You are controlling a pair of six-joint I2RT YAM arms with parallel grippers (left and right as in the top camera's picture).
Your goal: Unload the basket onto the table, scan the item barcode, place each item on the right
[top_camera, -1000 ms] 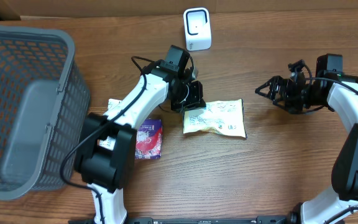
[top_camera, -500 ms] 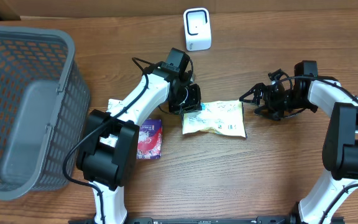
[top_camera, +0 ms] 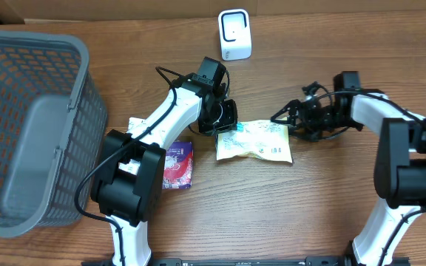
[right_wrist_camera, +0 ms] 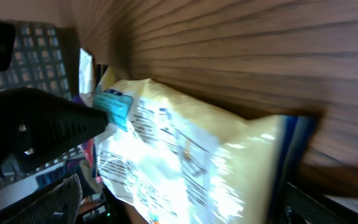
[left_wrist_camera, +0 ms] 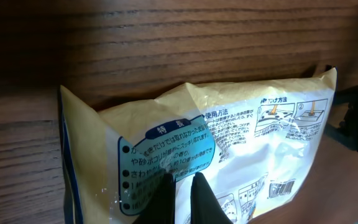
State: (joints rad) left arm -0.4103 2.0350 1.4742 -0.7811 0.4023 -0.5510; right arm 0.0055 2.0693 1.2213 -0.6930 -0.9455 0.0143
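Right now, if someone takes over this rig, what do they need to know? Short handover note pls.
Left tool: shut, pinching the left end of the yellow packet, which lies on the table.
Right tool: open, at the packet's right end, not gripping.
Barcode faces up, toward the right end.
White scanner stands at the table's far side, apart from the packet.
Done: packet gripped.
Left: lift it, present the barcode to the scanner.

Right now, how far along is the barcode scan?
Done: the left gripper is pinched shut on the yellow packet's left edge, with the barcode facing up. In hand: the right gripper, jaws open, is at the packet's right edge but not gripping it. Left: the packet lies on the table, not yet lifted to the white scanner at the back.
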